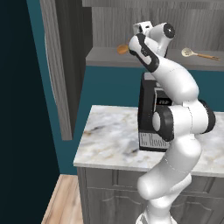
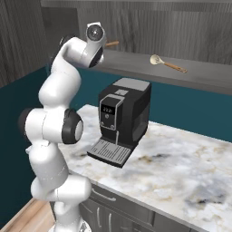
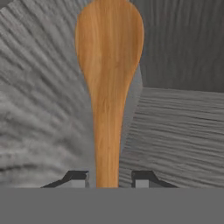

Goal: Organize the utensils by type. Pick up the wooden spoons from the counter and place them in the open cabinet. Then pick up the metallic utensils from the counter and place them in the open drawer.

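Observation:
My gripper is open around the handle of an orange-brown wooden spoon, whose bowl points away into the cabinet. From the base, that spoon pokes out beside my raised wrist just above the cabinet's grey shelf board. Its tip also shows behind the hand. The other wooden spoon, with a cream bowl and tan handle, lies on the shelf to the right. The metallic utensils and the drawer are out of view.
A black coffee machine stands on the marble counter, beside my arm. The cabinet's long door hangs open at the left. Dark cabinet fronts with silver handles sit under the counter.

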